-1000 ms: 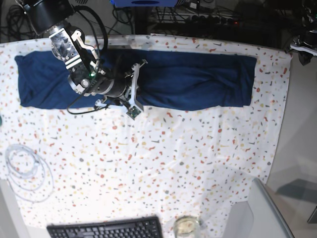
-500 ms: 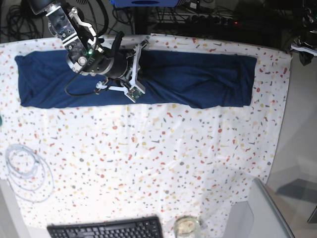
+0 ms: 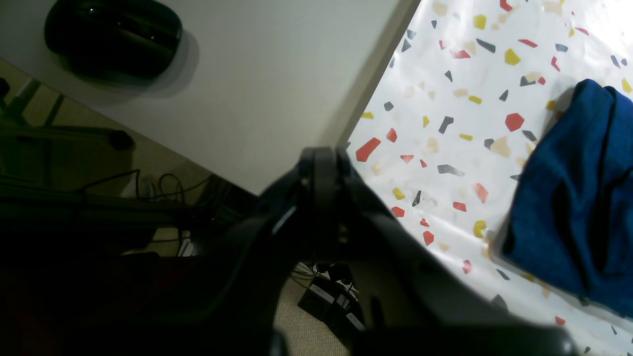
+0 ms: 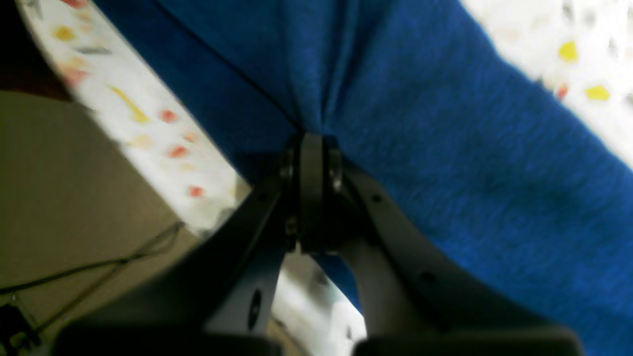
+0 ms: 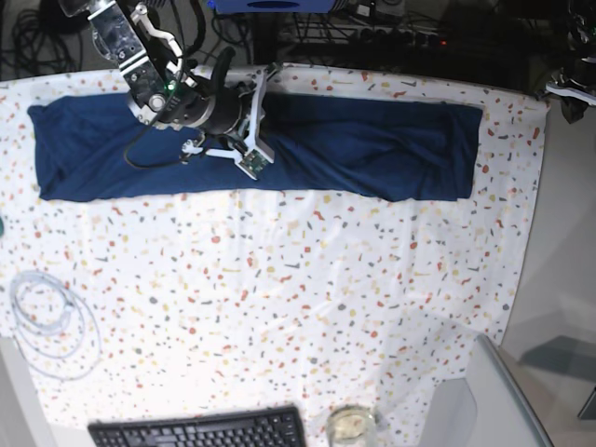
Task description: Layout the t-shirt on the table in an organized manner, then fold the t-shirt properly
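Right hand (image 4: 310, 143) pinches t-shirt (image 4: 445, 148) at far edge.

The t-shirt (image 5: 372, 149) is soft dark blue cloth, a bit fuzzy and not shiny. The table (image 5: 307, 307) has a smooth white cover with little red, yellow and grey flecks, and it shines a little. The right end effector (image 4: 310, 143) looks like hard matt plastic. The keyboard (image 5: 200, 430) is black plastic.
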`<state>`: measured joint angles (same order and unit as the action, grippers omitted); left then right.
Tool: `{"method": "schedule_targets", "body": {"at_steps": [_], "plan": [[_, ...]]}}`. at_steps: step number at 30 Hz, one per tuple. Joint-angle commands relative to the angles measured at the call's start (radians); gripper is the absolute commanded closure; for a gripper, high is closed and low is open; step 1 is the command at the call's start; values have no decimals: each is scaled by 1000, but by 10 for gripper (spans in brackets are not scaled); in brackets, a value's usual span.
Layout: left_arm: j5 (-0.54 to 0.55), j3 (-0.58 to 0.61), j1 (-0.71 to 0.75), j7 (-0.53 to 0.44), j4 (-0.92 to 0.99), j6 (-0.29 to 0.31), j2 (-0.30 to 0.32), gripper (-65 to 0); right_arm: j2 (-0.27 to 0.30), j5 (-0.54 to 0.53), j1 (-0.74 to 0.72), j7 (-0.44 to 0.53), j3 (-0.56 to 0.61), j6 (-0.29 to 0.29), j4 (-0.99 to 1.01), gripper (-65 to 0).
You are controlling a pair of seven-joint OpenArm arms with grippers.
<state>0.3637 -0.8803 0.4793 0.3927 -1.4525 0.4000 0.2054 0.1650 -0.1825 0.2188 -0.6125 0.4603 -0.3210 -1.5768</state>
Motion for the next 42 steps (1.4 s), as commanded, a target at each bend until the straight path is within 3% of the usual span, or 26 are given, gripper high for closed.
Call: {"method": "schedule_targets", "body": {"at_steps": [1,8,10,15,18,21,24,27,31,39,42], "plan": [[5,-6,0,-24,-15,0,18,0,0,-12,-5,16,1,-2,-6,0],[11,123,-15,-24,-43,0,7,0,0,-15,17,16,-5,-2,-7,-3],[11,169,-18,-24,-70,-2,-8,0,3,-15,37,16,-18,-2,-61,-35],[2,312,-43,-24,-147,-6,-57,0,38,-13,101,16,-208,0,-193,-221],[2,402,-84,-24,-178,-6,-93,0,35,-13,106,22,-461,0,-192,-285],[2,465,-141,-24,-173,-13,-145,0,29,-13,44,24,-697,-4,-101,-201],[-39,568,-178,-25,-155,-60,-165,0,49,-13,-38,24,-799,-7,40,-3],[-147,668,-198,-31,-129,-102,-166,0,89,-13,-104,26,-809,-66,166,-26],[-210,702,-190,-33,-124,-111,-168,0,103,-12,-172,58,-814,-142,286,-26],[-217,652,-159,-27,-112,-111,-157,0,129,-10,-235,133,-817,-146,465,-26],[-217,631,-159,-27,-80,-111,-156,0,166,-10,-236,159,-819,-145,520,-26]]}}
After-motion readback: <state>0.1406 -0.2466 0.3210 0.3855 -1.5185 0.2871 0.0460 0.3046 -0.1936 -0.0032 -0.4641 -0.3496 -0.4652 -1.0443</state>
